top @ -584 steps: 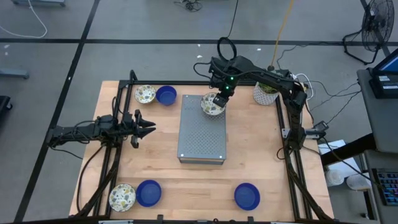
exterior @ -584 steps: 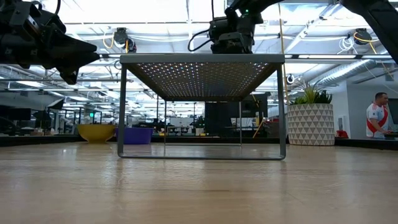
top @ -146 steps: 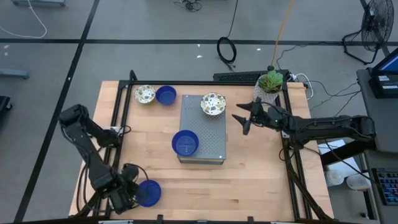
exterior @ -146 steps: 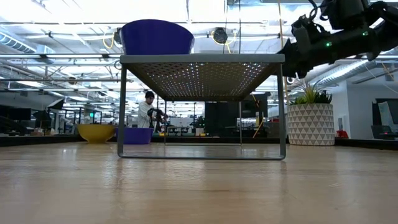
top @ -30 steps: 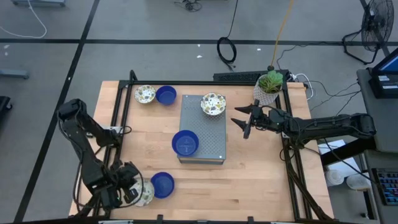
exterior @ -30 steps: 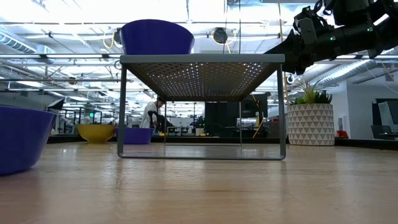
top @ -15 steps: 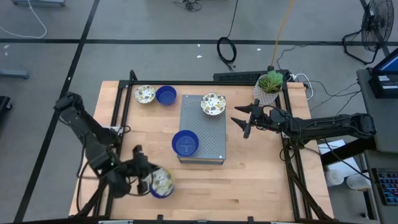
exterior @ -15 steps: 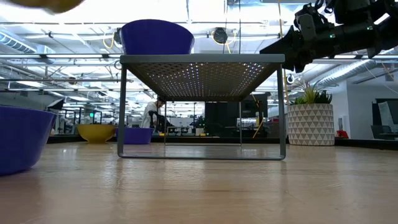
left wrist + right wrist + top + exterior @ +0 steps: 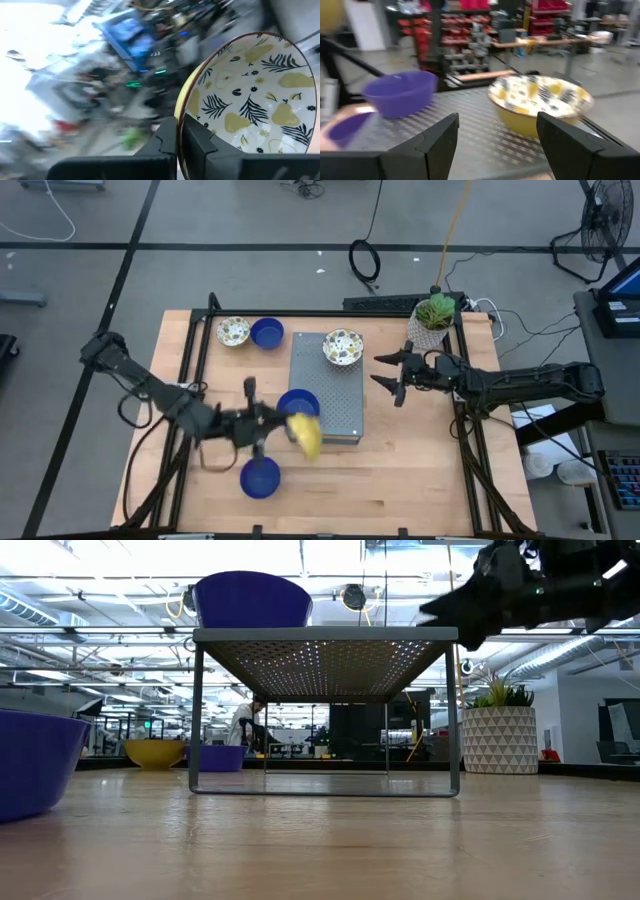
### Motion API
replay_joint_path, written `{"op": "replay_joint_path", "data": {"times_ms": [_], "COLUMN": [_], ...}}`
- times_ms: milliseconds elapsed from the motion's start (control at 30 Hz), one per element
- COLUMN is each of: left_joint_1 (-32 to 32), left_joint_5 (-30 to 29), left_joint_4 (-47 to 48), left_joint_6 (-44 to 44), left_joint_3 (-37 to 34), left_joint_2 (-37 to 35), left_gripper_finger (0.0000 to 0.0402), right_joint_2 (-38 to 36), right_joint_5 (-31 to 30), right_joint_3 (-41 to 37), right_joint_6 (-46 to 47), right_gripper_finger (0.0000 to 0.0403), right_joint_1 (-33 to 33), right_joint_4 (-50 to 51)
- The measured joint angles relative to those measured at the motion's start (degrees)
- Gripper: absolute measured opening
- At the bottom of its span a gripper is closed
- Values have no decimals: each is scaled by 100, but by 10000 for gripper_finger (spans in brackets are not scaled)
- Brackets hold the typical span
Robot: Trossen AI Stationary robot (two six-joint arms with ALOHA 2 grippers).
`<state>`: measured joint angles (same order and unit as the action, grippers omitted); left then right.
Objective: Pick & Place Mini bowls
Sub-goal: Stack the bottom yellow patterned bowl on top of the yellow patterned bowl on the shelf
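Table (image 9: 420, 450): left pincer (image 9: 275, 423) grips patterned bowl (image 9: 305, 435).

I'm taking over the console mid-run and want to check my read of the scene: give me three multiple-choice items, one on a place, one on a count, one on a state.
1. Where is the left claw?
A. Over the potted plant
B. Beside the raised metal platform's near-left corner
C. At the table's far-left corner

2. How many bowls sit on the metal platform?
A. Two
B. None
C. Four

3. What is the right claw doing?
A. Shut on a blue bowl
B. Open, holding nothing
C. Resting inside a bowl

Answers:
1. B: the high view shows it next to that corner, above the blue bowl on the table.
2. A: a blue bowl and a patterned bowl rest there.
3. B: its fingers are spread, empty, just right of the platform; the left claw grips the rim of the pear-patterned bowl.
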<state>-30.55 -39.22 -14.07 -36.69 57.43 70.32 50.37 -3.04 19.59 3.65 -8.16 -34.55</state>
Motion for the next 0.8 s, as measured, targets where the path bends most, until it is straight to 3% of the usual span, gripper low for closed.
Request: {"op": "replay_joint_path", "data": {"times_ms": [167, 367, 467, 633, 800], "left_joint_1": [1068, 2430, 2890, 3274, 3293], "left_joint_5": [87, 1385, 1649, 1599, 1002], "left_joint_4": [-738, -1348, -1877, -2437, -2581], "left_joint_6": [-977, -1217, -1355, -2039, -2428], "left_joint_3": [0, 0, 2, 56, 390], "left_joint_2": [29, 408, 682, 1081, 1206], "left_gripper_finger": [10, 8, 9, 8, 9], "right_joint_2": [0, 40, 143, 260, 260], "right_joint_5": [781, 904, 904, 870, 320], "right_joint_3": [0, 0, 0, 2, 2], "right_joint_6": [98, 165, 141, -139, -634], "right_gripper_finger": [254, 254, 254, 254, 254], "right_joint_1": [2, 88, 219, 341, 341], "right_joint_4": [-576, -730, -729, -701, -658]}}
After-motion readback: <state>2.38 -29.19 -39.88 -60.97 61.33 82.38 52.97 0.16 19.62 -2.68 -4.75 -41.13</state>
